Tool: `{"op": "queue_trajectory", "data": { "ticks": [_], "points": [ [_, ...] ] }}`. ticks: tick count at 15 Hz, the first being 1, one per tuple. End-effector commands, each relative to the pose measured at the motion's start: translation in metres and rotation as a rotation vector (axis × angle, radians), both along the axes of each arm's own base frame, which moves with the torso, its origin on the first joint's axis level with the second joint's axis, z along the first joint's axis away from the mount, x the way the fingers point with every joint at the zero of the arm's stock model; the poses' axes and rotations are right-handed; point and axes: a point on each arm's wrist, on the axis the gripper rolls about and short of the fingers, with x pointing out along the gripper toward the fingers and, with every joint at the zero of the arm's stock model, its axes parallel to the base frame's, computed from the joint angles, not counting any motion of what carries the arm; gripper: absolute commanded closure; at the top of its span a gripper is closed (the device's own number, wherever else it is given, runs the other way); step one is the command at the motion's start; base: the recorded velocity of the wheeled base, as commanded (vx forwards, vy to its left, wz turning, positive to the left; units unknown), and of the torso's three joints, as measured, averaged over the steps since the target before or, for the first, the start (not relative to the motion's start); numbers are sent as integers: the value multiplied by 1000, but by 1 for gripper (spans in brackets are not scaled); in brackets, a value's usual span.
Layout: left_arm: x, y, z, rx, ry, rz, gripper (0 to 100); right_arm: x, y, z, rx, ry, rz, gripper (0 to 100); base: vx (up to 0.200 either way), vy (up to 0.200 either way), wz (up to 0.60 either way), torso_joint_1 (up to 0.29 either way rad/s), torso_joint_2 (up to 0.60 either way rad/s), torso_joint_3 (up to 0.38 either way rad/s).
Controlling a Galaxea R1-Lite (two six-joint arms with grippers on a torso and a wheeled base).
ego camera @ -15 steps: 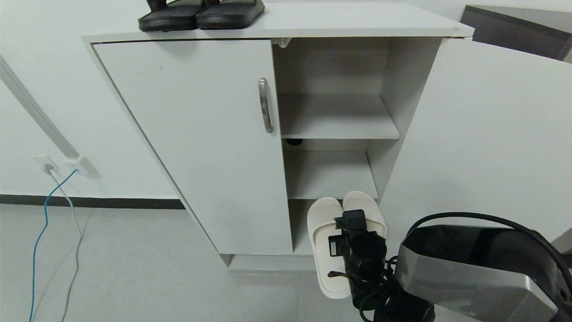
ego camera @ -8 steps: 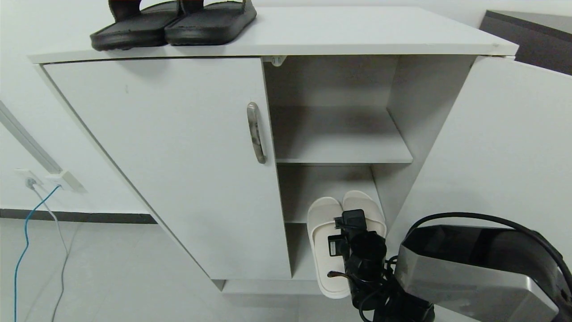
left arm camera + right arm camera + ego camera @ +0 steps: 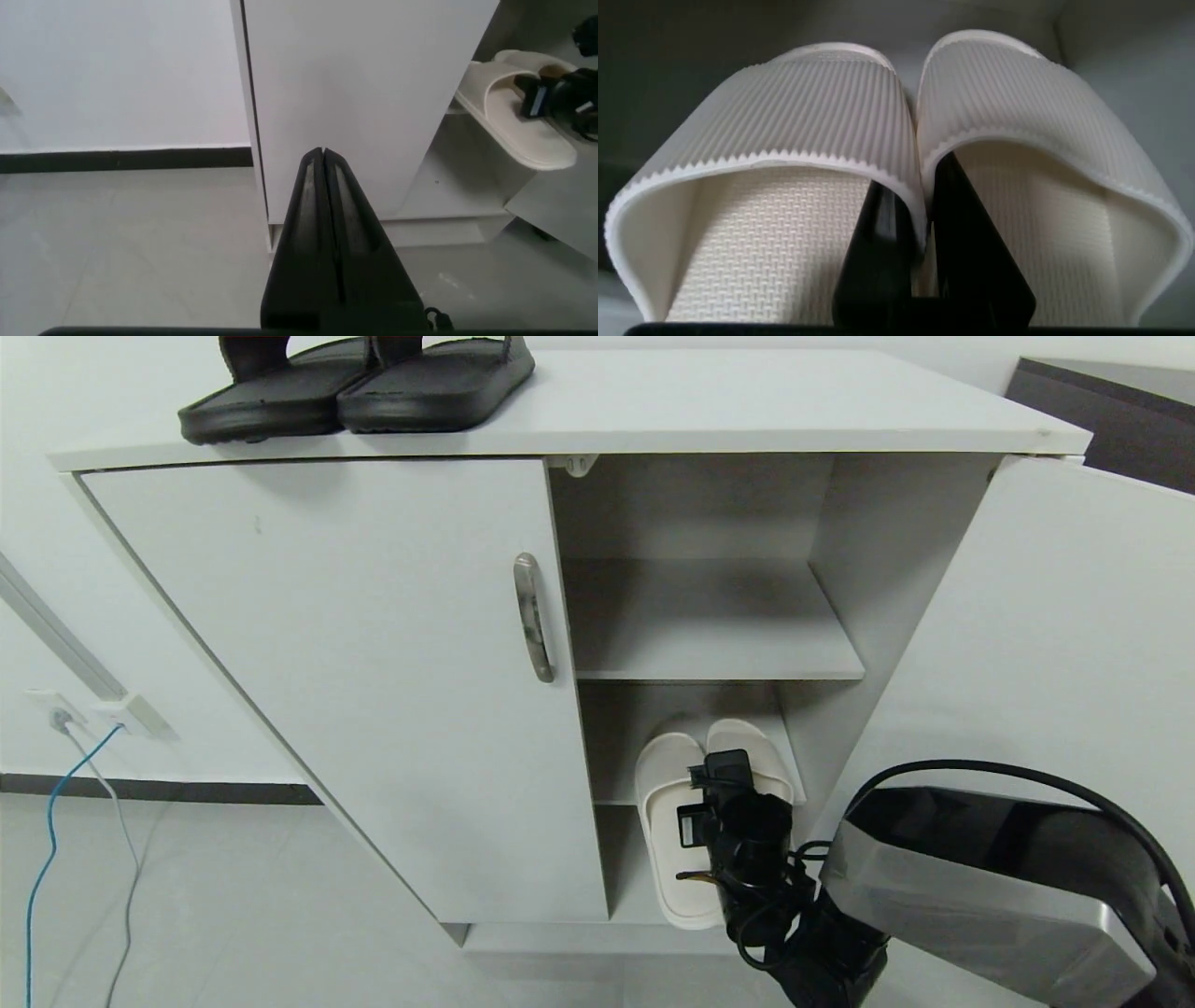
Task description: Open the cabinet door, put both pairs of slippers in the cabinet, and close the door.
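The white slippers (image 3: 813,121) had ribbed, cloth-like straps and waffle-textured insoles, matt throughout. The black slippers (image 3: 355,387) looked like matt, rubbery foam. The cabinet (image 3: 327,644) was smooth white laminate with a dull sheen, and its handle (image 3: 532,616) was brushed metal. The floor (image 3: 233,896) was pale, faintly glossy tile.

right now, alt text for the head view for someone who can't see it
The right gripper holds a pair of white slippers, toes at the open right half of a white cabinet, by its lower shelves. The cabinet's right door stands open, the left door is shut, and a pair of black slippers sits on top at the left.
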Motion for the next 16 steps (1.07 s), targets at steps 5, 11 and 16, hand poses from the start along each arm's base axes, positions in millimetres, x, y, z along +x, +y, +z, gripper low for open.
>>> {"op": "queue_trajectory", "data": {
  "ticks": [5, 11, 16],
  "points": [
    [0, 0, 0, 0, 0, 0, 100, 62, 8, 10, 28, -4, -71, 100, 0, 0, 0, 0, 0, 0],
    [0, 0, 0, 0, 0, 0, 100, 91, 8, 10, 54, -14, -69, 100, 0, 0, 0, 0, 0, 0],
    [0, 0, 0, 0, 0, 0, 100, 107, 8, 4, 52, -11, -62, 100, 0, 0, 0, 0, 0, 0]
  ]
}}
